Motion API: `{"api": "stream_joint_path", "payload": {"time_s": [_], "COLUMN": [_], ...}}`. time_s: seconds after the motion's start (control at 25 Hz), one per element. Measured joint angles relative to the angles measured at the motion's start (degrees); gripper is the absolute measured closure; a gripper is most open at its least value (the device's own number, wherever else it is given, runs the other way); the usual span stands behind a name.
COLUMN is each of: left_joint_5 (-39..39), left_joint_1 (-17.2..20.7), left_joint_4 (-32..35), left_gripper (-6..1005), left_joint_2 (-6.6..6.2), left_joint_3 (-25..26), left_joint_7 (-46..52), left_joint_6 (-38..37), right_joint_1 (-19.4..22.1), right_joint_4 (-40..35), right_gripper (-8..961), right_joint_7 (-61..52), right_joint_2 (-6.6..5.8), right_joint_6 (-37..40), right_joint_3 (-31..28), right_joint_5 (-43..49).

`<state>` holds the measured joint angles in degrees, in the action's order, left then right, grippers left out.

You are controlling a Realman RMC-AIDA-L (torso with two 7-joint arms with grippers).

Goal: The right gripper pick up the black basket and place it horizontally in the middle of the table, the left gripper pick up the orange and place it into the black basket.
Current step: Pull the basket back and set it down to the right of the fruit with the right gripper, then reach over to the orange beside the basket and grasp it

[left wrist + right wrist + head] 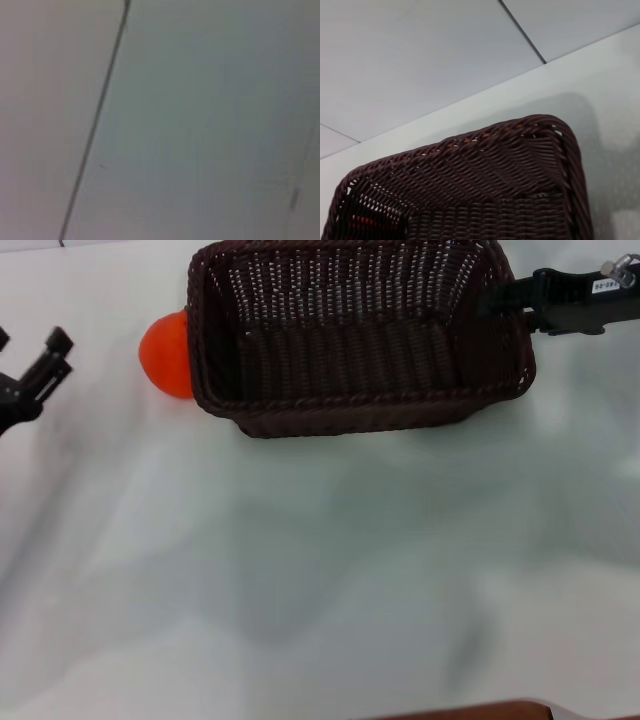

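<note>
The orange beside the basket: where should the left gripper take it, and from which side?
Grip the orange across its exposed round body, coming from above or from the robot's left. Its other side sits against the dark brown basket wall, leaving no room there. The left gripper waits to its left.

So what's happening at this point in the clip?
The right gripper is at the right-hand end of the dark brown basket, which sits at the far side of the table; whether it is gripping the rim cannot be seen. The orange lies on the table against the basket's left end, outside it. The left gripper waits at the left edge, holding nothing.
</note>
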<state>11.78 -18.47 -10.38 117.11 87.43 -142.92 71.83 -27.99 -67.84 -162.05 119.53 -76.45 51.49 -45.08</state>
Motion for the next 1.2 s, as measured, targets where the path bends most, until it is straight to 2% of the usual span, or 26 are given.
{"api": "stream_joint_path", "payload": {"time_s": [0.2,0.36,0.6,0.8,1.2], "left_joint_5": [4.98,9.13,12.68,17.19,17.79], "left_joint_1": [-1.64,-3.68,-7.96,-11.38,-12.79], "left_joint_4": [0.04,0.02,-0.18,-0.18,-5.85], "left_gripper": [132,135,139,157,160], "left_joint_2": [-2.36,-3.01,-1.66,-0.44,1.02], "left_joint_3": [-4.48,-5.15,-5.81,-6.29,-5.62], "left_joint_7": [3.93,7.21,7.32,8.28,7.95], "left_joint_6": [-2.0,-6.72,-13.35,-16.41,-26.7], "right_joint_1": [1.76,4.05,8.02,10.99,14.94], "right_joint_4": [-2.28,-3.49,-3.39,-3.16,0.15], "right_gripper": [287,287,288,289,291], "right_joint_7": [1.1,4.48,11.1,14.67,21.7], "right_joint_2": [0.0,0.06,0.31,0.58,0.49], "right_joint_6": [-0.66,-2.24,-4.45,-6.3,-9.35], "right_joint_3": [-1.85,-6.42,-12.75,-14.23,-14.68], "right_joint_5": [-0.51,-4.28,-14.61,-21.67,-32.9]}}
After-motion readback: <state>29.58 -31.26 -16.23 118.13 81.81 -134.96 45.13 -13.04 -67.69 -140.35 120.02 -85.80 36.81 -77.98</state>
